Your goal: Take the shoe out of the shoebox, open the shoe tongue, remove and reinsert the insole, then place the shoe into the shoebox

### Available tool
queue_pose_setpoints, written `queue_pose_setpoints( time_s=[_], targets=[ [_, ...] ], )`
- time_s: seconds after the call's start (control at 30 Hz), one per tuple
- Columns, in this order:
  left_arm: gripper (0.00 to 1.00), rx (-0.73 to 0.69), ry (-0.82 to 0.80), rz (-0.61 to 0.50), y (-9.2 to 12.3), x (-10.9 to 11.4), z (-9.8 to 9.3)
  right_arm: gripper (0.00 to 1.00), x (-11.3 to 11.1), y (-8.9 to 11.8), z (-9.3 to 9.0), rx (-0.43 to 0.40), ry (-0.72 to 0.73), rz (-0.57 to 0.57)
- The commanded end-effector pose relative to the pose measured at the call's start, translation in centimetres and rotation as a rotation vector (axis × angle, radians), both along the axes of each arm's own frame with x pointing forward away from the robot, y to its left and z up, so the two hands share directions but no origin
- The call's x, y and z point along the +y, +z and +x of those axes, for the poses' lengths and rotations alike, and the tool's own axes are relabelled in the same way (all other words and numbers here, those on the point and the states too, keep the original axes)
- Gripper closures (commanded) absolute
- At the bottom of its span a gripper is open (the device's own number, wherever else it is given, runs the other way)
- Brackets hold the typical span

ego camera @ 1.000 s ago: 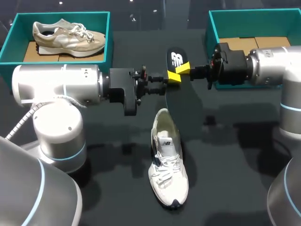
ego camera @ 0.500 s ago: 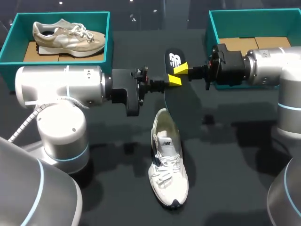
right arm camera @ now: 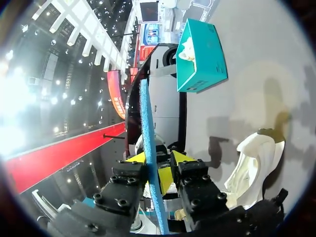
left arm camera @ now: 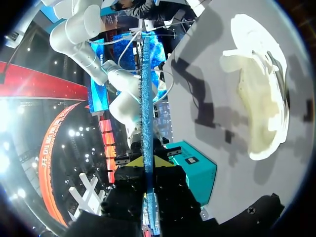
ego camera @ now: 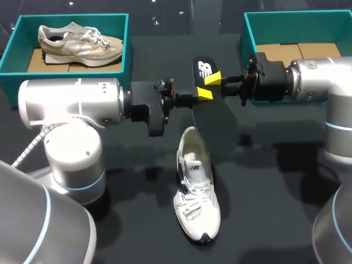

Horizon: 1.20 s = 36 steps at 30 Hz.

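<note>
Long black foam insole with a blue underside point(ego camera: 202, 70) is held in the air, pinched near its heel end by the left gripper point(ego camera: 204, 94) and by the right gripper point(ego camera: 213, 78) just beside it. The white lace-up sneaker point(ego camera: 197, 203) lies below both grippers, heel end nearest them. To reinsert cleanly, likely keep one firm pinch, aim the hanging toe end into the shoe opening and slide it in flat, without folding.

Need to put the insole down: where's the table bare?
Bare table right of the white shoe, up to the right arm; also between the left shoebox and right shoebox. Crowded mid-table, where left hand and right hand flank the insole.
</note>
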<state>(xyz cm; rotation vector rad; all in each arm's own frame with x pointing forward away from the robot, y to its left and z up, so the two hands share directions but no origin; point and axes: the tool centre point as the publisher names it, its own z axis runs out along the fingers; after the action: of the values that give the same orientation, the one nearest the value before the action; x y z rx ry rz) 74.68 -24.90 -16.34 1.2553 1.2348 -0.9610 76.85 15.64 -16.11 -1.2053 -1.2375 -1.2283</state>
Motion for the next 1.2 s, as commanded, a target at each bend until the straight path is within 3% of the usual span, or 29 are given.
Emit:
queue_pose_setpoints(
  time_s=[0.03, 0.3, 0.43, 0.5, 0.57, 0.6, 1.1, 1.2],
  targets=[
    [1.00, 0.005, 0.007, 0.003, 0.2, 2.2, -1.0, 0.00, -1.1, 0.1, -1.1, -0.014, -0.021, 0.005],
    [1.00, 0.075, 0.041, 0.011, 0.6, 5.5, -1.6, 0.00, -3.2, 0.0, -2.2, -0.051, -0.036, 0.013],
    [1.00, 0.217, 0.054, -0.018, 0.6, 6.7, -1.4, 0.00, -4.1, 0.0, -2.8, -0.074, -0.046, 0.005],
    [1.00, 0.364, 0.075, -0.039, 0.5, 7.2, -1.2, 0.00, -4.1, 0.0, -2.8, -0.074, -0.046, 0.005],
    [1.00, 0.635, 0.088, -0.068, 0.2, 7.6, -0.8, 0.00, -4.1, 0.0, -2.8, -0.074, -0.046, 0.005],
    [1.00, 0.703, 0.093, -0.057, 0.0, 7.6, -0.7, 0.00, -4.1, 0.0, -2.8, -0.074, -0.046, 0.005],
    [1.00, 0.703, 0.093, -0.057, 0.0, 7.6, -0.7, 0.00, -4.1, 0.0, -2.8, -0.074, -0.046, 0.005],
    [1.00, 0.864, 0.095, 0.003, 0.5, 7.0, -0.9, 0.00, -4.1, 0.0, -2.8, -0.074, -0.046, 0.005]
  ],
)
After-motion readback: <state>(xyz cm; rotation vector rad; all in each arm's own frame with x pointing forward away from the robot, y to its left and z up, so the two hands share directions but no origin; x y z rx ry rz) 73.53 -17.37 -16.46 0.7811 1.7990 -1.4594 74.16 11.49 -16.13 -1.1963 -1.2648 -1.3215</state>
